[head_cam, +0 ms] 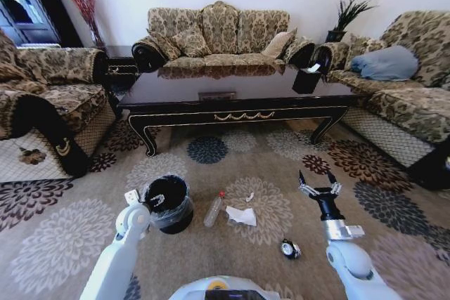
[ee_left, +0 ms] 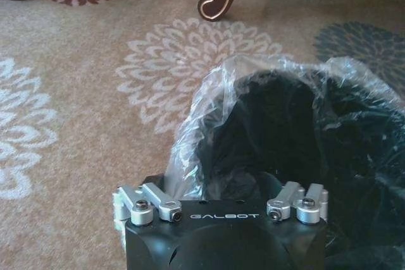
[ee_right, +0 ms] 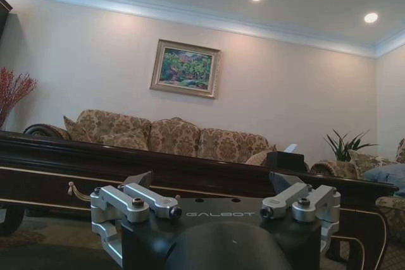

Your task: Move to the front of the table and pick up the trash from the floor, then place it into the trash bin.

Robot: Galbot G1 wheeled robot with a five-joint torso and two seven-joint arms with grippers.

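The robot faces the desk (head_cam: 232, 107), which spans the upper middle of the head view, with the trash on the floor (head_cam: 232, 166) in the lower middle: a bottle (head_cam: 213, 211), crumpled paper (head_cam: 242, 216) just right of it, a small white scrap (head_cam: 249, 197) above that, and a dark round item (head_cam: 290, 249) further right. The bin (head_cam: 167, 204) stands just left of the bottle; its bag lining looks dark inside and I cannot tell whether anything lies in it. The left claw (head_cam: 149, 200) hangs over the bin's rim, and it is still mostly open. The right claw (head_cam: 318, 189) is raised at lower right, released and empty. The risks I judge: the left arm nudging the light bin over, or snagging its loose bag; the bottle rolling away under a poor grip.
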